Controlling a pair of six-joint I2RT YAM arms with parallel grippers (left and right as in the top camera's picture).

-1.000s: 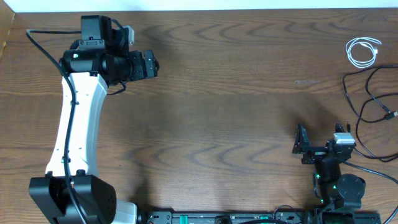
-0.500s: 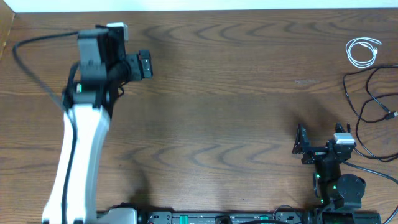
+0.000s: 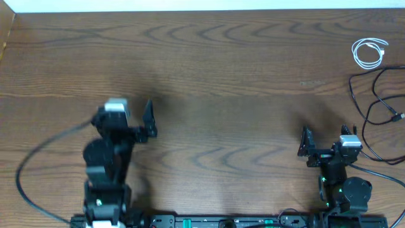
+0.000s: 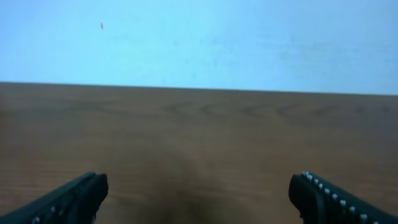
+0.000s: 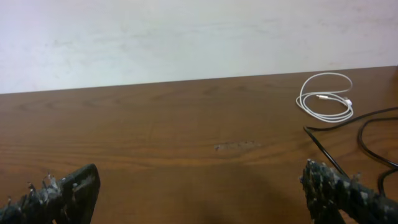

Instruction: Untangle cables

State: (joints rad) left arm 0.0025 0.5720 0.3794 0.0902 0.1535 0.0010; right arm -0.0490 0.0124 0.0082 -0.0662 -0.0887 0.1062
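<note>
Cables (image 3: 373,95) well apart from both jaws

One white cable (image 3: 369,52) lies coiled at the far right corner. The black cables (image 3: 378,95) by the right edge look like two, but they cross and run off that edge, so the count is unsure. At least two plugs show. There are two arms, the left arm (image 3: 107,164) and the right arm (image 3: 345,183). There are two grippers, the left gripper (image 4: 199,190) and the right gripper (image 5: 199,180), with two fingers each.
</note>
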